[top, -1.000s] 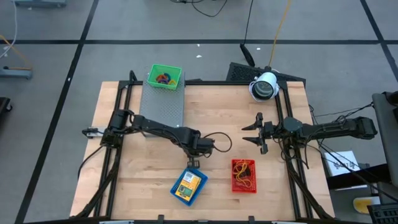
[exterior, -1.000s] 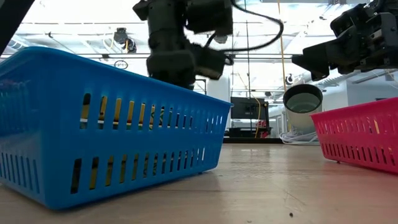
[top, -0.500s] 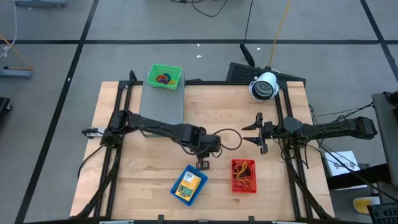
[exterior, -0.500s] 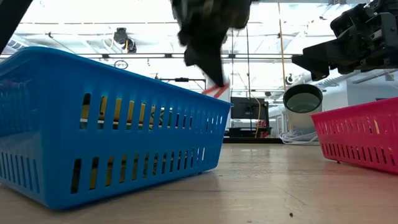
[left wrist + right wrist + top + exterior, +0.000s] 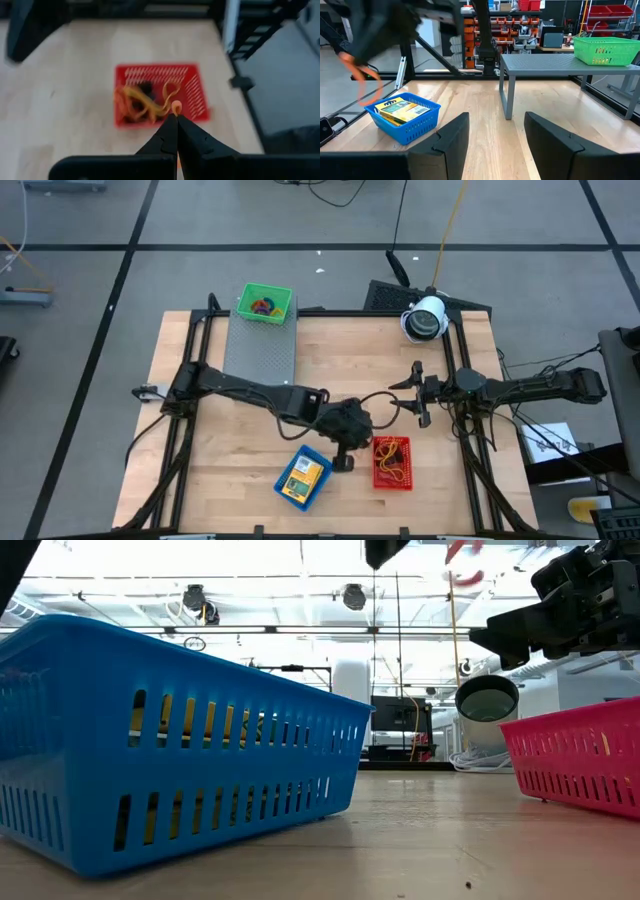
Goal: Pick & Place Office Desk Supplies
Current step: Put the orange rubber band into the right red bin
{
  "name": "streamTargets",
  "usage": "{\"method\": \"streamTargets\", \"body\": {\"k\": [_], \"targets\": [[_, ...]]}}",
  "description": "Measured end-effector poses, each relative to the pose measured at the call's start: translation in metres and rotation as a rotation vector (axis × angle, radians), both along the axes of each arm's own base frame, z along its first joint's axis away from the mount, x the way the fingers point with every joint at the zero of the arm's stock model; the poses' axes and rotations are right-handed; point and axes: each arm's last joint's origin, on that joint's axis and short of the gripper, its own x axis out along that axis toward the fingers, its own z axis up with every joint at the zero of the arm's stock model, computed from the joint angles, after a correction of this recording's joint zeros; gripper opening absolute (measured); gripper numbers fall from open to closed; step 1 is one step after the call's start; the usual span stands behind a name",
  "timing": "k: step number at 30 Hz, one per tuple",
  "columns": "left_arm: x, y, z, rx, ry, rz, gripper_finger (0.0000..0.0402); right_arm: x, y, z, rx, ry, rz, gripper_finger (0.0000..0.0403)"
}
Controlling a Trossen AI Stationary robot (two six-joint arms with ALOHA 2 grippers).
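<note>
Your left hand (image 5: 343, 461), pinching an orange rubber band (image 5: 176, 106), has swung right from the blue basket (image 5: 303, 478) toward the red basket (image 5: 392, 463); release looks next. Right hand (image 5: 411, 392) waits spread, far right.

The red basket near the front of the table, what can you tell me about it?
The red basket is a small rectangular tray of slotted plastic, sitting flat on the wooden table, right of the blue basket. Tangled orange and yellow rubber bands lie inside. The left gripper, fingers shut on an orange band, hangs beside its left edge.
</note>
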Motion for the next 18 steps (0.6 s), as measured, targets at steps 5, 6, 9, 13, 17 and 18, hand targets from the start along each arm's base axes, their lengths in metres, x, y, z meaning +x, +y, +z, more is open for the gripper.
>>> {"method": "streamTargets", "body": {"k": [5,6,9,13,17,18], "targets": [[0.01,-0.012,-0.001,-0.019,-0.106,-0.034,0.0001,0.0,0.0,0.0,0.0,0.0,0.0,0.0181],[0.013,-0.013,-0.005,-0.021,-0.107,-0.037,0.0001,0.0,0.0,0.0,0.0,-0.001,0.0,0.0181],[0.023,-0.016,-0.019,-0.026,-0.128,-0.038,0.0001,0.0,0.0,0.0,0.0,-0.002,0.0,0.0181],[0.034,-0.018,-0.033,-0.027,-0.161,-0.029,0.0001,0.0,0.0,0.0,0.0,-0.002,0.0,0.0181],[0.046,-0.018,-0.052,-0.02,-0.191,-0.006,0.0001,0.0,0.0,0.0,0.0,-0.003,0.0,0.0181],[0.05,-0.018,-0.057,-0.021,-0.2,-0.002,0.0001,0.0,0.0,0.0,0.0,-0.003,0.0,0.0181]]}}
